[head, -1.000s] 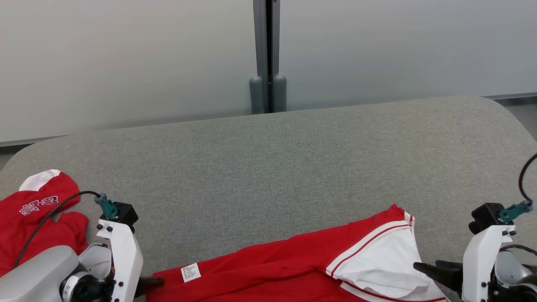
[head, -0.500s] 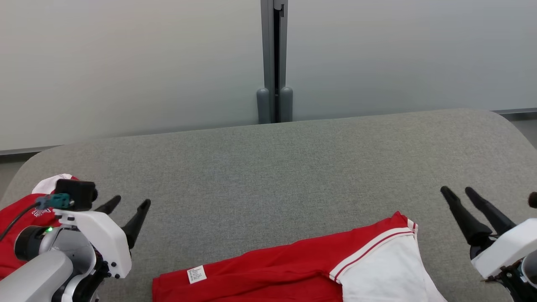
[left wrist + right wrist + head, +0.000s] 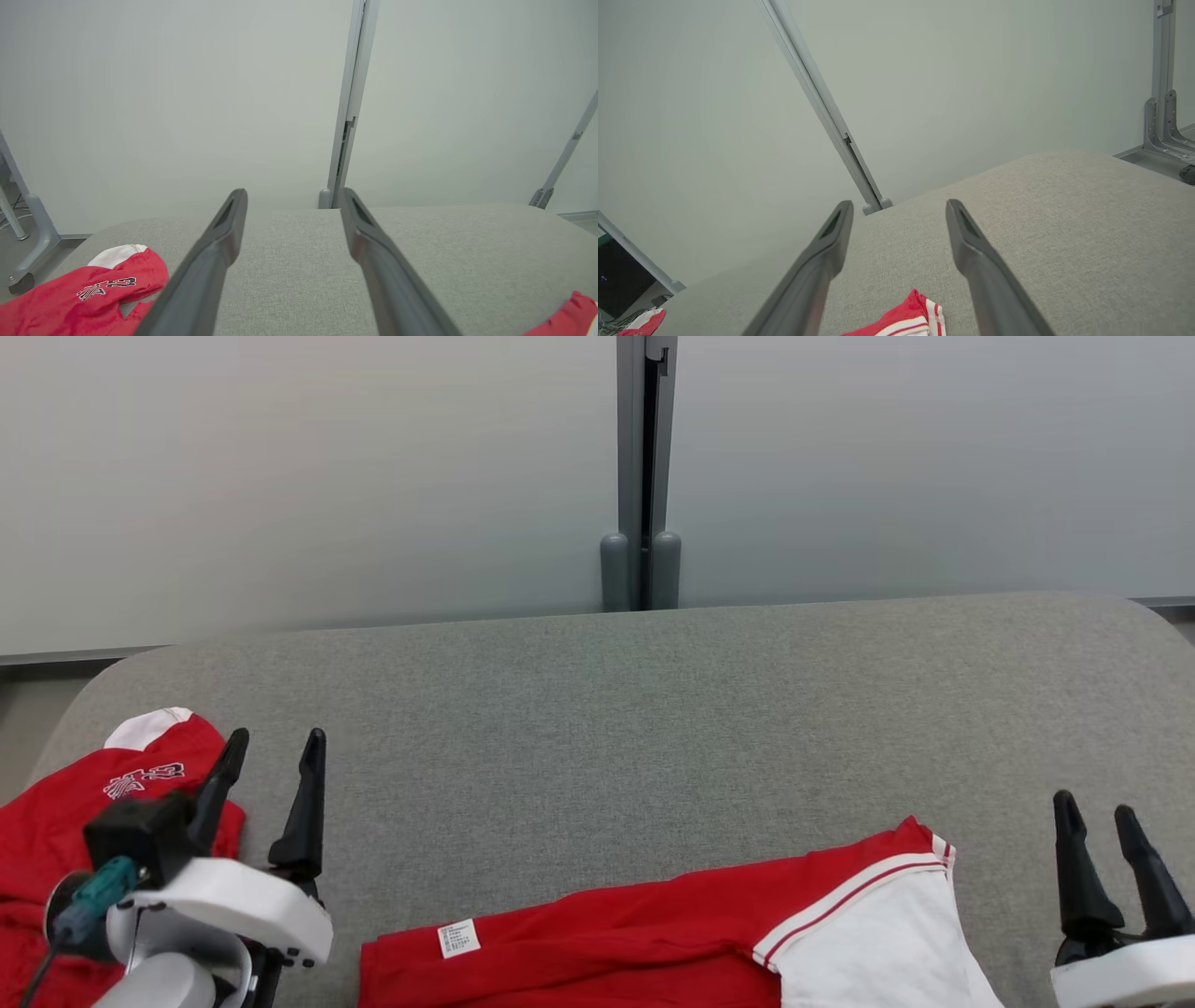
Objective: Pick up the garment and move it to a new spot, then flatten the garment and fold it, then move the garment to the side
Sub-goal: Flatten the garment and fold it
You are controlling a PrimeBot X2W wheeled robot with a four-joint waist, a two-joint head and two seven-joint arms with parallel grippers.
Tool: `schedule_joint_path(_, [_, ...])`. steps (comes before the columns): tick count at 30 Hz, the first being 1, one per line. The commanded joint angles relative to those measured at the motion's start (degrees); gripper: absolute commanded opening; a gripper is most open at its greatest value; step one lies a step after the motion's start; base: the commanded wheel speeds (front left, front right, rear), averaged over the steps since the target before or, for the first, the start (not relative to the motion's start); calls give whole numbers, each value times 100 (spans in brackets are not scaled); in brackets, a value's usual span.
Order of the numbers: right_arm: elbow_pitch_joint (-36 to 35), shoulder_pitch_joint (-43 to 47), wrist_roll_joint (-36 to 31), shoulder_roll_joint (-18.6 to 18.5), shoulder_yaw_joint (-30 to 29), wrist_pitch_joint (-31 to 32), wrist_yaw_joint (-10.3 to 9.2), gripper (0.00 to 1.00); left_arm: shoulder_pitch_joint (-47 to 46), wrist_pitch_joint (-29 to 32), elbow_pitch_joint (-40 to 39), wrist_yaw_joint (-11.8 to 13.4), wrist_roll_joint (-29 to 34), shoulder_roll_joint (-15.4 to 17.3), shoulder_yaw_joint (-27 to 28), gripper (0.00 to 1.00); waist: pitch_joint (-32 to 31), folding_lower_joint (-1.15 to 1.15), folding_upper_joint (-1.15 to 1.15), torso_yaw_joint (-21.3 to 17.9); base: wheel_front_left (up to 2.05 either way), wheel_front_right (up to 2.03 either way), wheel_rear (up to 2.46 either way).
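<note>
At 8 o'clock in the head view, the left gripper [image 3: 274, 742] hangs over the table [image 3: 653, 709], its fingers spread apart and holding nothing. At 4 o'clock the right gripper [image 3: 1093, 805] is likewise spread and empty.

Between them, at 6 o'clock, the red garment [image 3: 635, 943] lies flat along the near edge. A care label [image 3: 455, 939] sits near its 9 o'clock corner and a white panel [image 3: 868, 961] with striped trim toward 3 o'clock. A second red garment [image 3: 56, 840] is heaped just beside the left gripper, at 9 o'clock.

The garment looks like light, limp jersey, so it will probably sag and drag on the cloth-covered table. The best hold is likely a pinch through every layer at the label corner and at the striped corner.
</note>
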Motion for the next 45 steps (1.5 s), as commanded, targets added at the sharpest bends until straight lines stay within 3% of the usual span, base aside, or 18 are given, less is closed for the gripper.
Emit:
schedule_joint_path(1, [38,85,-65,13,-39,-75,11,100,279,-20,-22,32,221,-94,211,100,-4,0,0,17,0,0,0])
schedule_joint_path(8, [379,323,-260,185,35,-270,11,100,1529,-24,-200,-312,1444,-936,1539,100,-44,0,0,22,0,0,0])
schedule_joint_path(15, [717,212,-355,105,224,-248,11,100,2008,-24,-89,-896,2158,-1542,2107,100,-16,0,0,50,0,0,0])
schedule_joint_path(19, [1056,89,-412,66,344,140,11,100,2030,-24,16,-1180,2380,-1775,2330,100,8,0,0,50,0,0,0])
schedule_joint_path(27, [2075,-507,-327,110,603,1326,11,100,1832,-25,175,-1560,2694,-2071,2510,100,70,0,0,58,0,0,0])
schedule_joint_path(33, [2734,-874,-151,199,611,1788,11,100,1747,-25,281,-1743,2811,-2177,2539,100,84,0,0,163,0,0,0])
schedule_joint_path(45, [4001,-1265,458,602,458,3155,12,100,1685,-25,510,-1955,2929,-2328,2568,100,68,0,0,468,0,0,0])
